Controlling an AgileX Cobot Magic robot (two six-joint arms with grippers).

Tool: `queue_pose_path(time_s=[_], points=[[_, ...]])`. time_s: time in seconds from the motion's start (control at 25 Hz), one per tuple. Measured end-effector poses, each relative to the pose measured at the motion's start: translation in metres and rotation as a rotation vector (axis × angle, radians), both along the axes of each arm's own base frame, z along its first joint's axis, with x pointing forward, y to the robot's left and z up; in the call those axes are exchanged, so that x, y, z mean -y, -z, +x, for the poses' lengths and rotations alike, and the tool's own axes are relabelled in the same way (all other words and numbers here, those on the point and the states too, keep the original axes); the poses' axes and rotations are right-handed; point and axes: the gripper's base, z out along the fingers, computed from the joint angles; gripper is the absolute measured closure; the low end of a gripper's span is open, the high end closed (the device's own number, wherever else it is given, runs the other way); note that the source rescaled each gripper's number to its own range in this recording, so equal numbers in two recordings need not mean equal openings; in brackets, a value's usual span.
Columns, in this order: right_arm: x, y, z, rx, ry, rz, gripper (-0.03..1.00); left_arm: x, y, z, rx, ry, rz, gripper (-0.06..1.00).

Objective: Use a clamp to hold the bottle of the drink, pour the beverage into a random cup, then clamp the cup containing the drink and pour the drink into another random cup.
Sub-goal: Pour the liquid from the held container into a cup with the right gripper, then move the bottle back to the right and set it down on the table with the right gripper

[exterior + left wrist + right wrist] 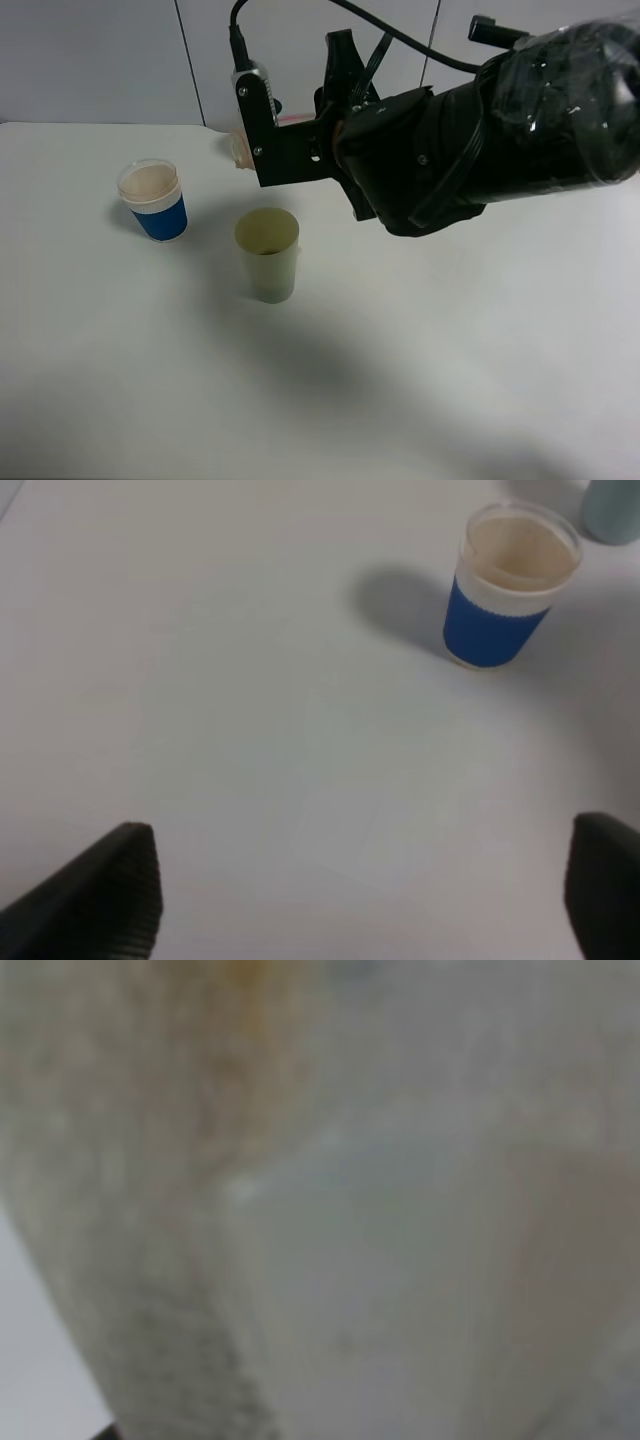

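Pale cup (350, 1260) clamped in right tool (260, 140), left tool (357, 890) spread wide

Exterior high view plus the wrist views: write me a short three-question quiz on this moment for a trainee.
1. True or false: the blue-sleeved cup stands upright on the table.
2. Which end effector has its jaws open? A. left B. right C. neither
3. How many cups stand on the table?
Key: 1. True. 2. A: the left end effector is open. 3. Two: the blue-sleeved cup and the yellowish cup.
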Motion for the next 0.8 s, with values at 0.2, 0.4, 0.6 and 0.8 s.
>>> queue_pose_path(time_s=[0.2,0.4,0.6,0.8], points=[[0.002,0.005,-0.002,-0.096,0.181,0.267,0.97,0.0,0.0,0.0,0.0,0.0,0.0,0.06],[0.009,0.011,0.001,-0.203,0.364,0.482,0.97,0.0,0.0,0.0,0.0,0.0,0.0,0.06],[0.018,0.015,0.008,-0.304,0.47,0.614,0.97,0.0,0.0,0.0,0.0,0.0,0.0,0.06],[0.033,0.011,0.02,-0.379,0.56,0.752,0.97,0.0,0.0,0.0,0.0,0.0,0.0,0.06]])
